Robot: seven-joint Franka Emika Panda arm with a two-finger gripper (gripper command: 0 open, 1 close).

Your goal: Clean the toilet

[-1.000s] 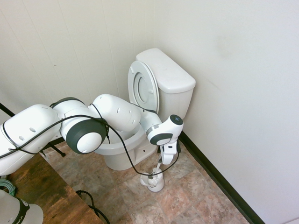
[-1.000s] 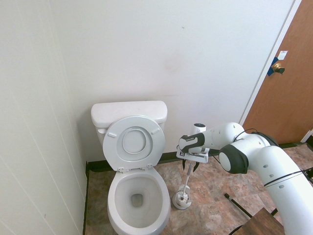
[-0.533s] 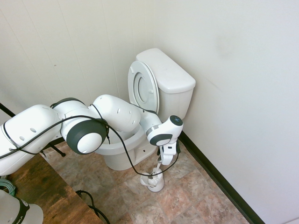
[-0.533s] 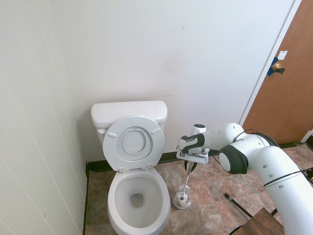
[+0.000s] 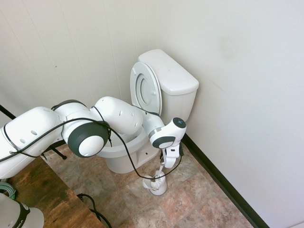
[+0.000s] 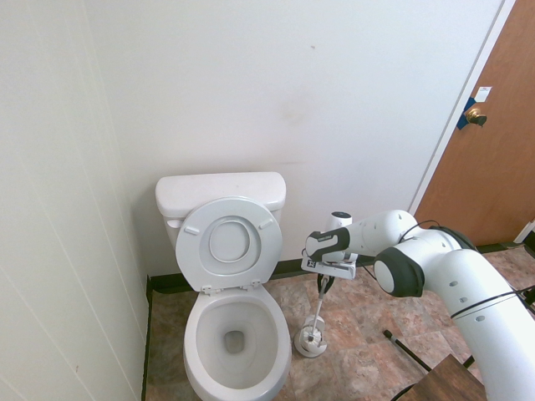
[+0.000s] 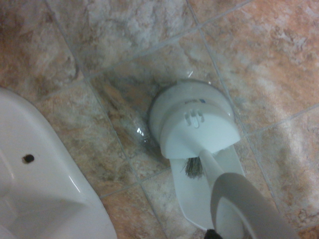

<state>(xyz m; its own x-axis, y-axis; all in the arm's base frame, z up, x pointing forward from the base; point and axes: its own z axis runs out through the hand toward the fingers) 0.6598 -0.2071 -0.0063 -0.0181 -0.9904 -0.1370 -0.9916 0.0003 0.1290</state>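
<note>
Hand (image 6: 323,282): closed on the brush handle (image 6: 318,306), pointing nearly straight down over the holder (image 6: 311,342) on the floor. Toilet (image 6: 236,338): lid up, at nine o'clock of the holder. I judged the pick-up step; next I needed a straight lift clear.

Exterior views bright, evenly lit, sharp, slight wide-angle bowing at edges; wrist view dimmer, soft-focused, nearest handle (image 7: 249,209) blurred.
</note>
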